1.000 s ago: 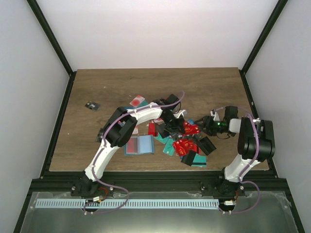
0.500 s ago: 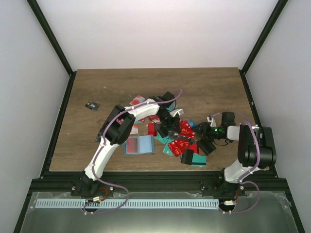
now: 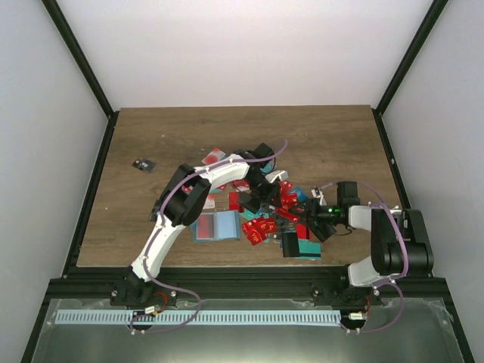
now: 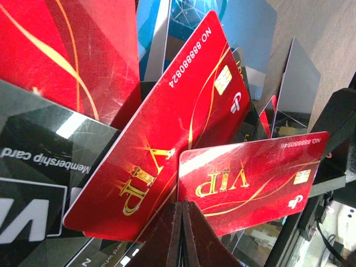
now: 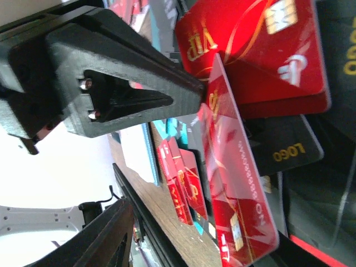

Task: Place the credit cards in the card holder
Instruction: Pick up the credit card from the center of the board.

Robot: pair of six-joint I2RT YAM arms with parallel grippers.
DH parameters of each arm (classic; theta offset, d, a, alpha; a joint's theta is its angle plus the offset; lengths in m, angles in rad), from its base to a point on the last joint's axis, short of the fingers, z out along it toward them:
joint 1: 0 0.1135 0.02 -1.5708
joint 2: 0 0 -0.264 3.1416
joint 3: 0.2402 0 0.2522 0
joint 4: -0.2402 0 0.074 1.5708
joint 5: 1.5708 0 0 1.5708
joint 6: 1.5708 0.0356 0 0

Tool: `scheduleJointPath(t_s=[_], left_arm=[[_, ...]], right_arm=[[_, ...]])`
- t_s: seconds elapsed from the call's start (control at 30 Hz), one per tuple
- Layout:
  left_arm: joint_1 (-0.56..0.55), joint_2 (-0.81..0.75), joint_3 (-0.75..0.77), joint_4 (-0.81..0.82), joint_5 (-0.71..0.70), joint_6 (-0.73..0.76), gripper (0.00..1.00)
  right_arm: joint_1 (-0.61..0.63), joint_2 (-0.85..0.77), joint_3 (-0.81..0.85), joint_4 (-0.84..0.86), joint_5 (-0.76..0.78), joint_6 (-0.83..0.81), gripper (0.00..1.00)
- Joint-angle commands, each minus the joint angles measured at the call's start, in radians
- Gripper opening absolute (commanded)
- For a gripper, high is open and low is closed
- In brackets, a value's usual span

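Black and pressed fully together, the left pincer [image 4: 181, 236] points into the heap of cards [image 4: 167, 122]. Whether a card edge is nipped between its tips I cannot tell. Two red VIP cards fan up right before it, with a dark membership card to one side. The right pincer [image 5: 167, 147] stands with its jaws apart, gripping nothing. Its upper finger touches the end of a red card tilted on edge. From above, both pincers meet over the heap, the left one at its far side and the right one at its right side. Red, teal and dark cards overlap there, with a black card [image 3: 295, 243] at the near edge. The holder [image 3: 217, 225] lies opened flat on the wooden surface [image 3: 318, 144], just left of the heap and apart from both pincers.
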Motion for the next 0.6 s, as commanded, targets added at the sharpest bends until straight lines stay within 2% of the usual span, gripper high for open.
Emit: scheduleJointPath(t_s=[0.0,0.07,0.3,0.57], left_arm=[[-0.009,0.067,-0.049,-0.053,-0.176,0.023,0.04],[-0.009,0.060,-0.058,-0.049,-0.176,0.017,0.04],[-0.008,0.014,-0.095,-0.009,-0.156,-0.027,0.04],[0.020,-0.155,-0.117,0.000,-0.210,-0.152,0.05]], right_arm=[[0.007,0.018,0.010,-0.006,0.069,0.008,0.45],[0.007,0.018,0.020,-0.020,0.097,0.009,0.38],[0.007,0.010,0.043,-0.071,0.157,0.010,0.02],[0.007,-0.090,0.093,-0.134,0.119,0.046,0.01]])
